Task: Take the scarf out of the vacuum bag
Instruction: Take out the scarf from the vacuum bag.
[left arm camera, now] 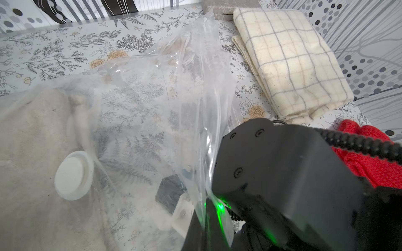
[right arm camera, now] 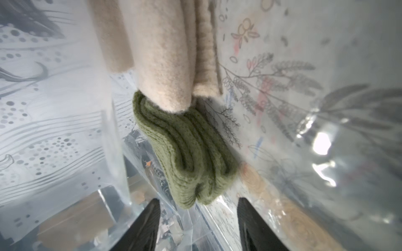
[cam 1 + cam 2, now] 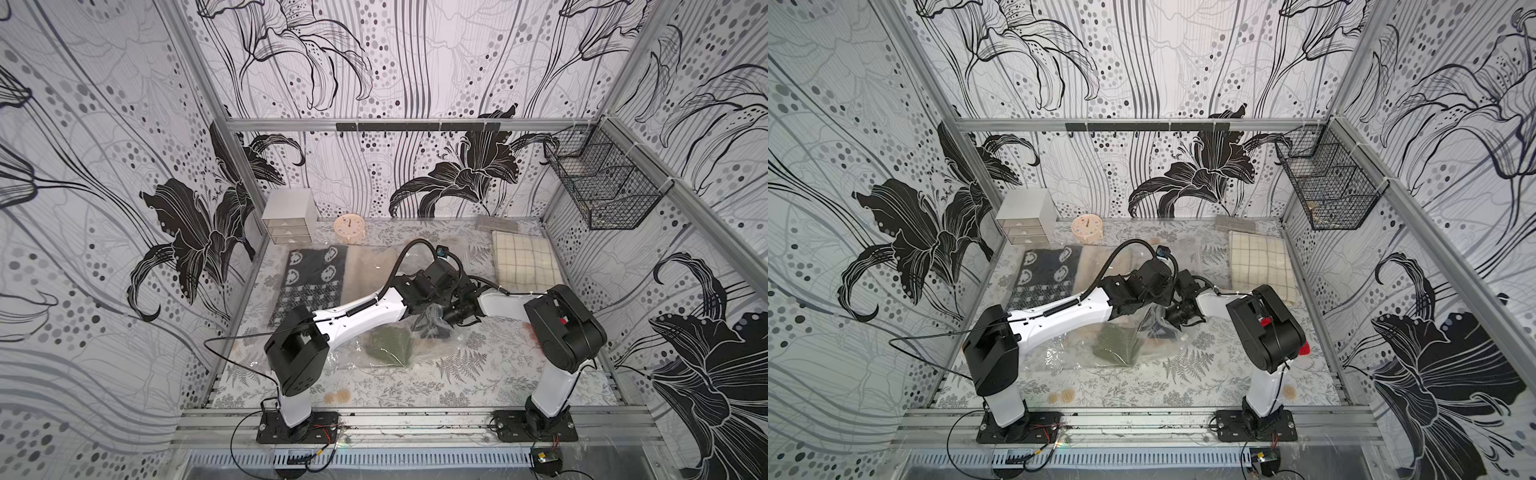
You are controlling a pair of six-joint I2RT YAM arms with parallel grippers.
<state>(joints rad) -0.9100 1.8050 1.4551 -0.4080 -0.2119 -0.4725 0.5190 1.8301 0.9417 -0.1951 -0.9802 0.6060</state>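
Note:
The vacuum bag (image 3: 451,338) lies crinkled mid-table, and its round white valve disc (image 1: 74,176) shows in the left wrist view. Inside it a folded green knitted scarf (image 2: 187,152) (image 3: 388,345) lies partly under a beige cloth (image 2: 165,54). My left gripper (image 1: 204,208) is shut on the bag's plastic edge and holds it up. My right gripper (image 2: 198,201) is inside the bag mouth, open, and the scarf's near end sits between its black fingertips (image 2: 152,213) without being pinched. In both top views the two wrists meet over the bag's right end.
A cream checked cloth (image 3: 525,262) lies back right, with a grey box (image 3: 496,224) behind it. A black-and-white patterned cloth (image 3: 311,282) lies at the left. A drawer unit (image 3: 286,216) and clock (image 3: 349,228) stand at the back. A red knit (image 1: 369,156) lies beside the right arm. A wire basket (image 3: 602,183) hangs on the right wall.

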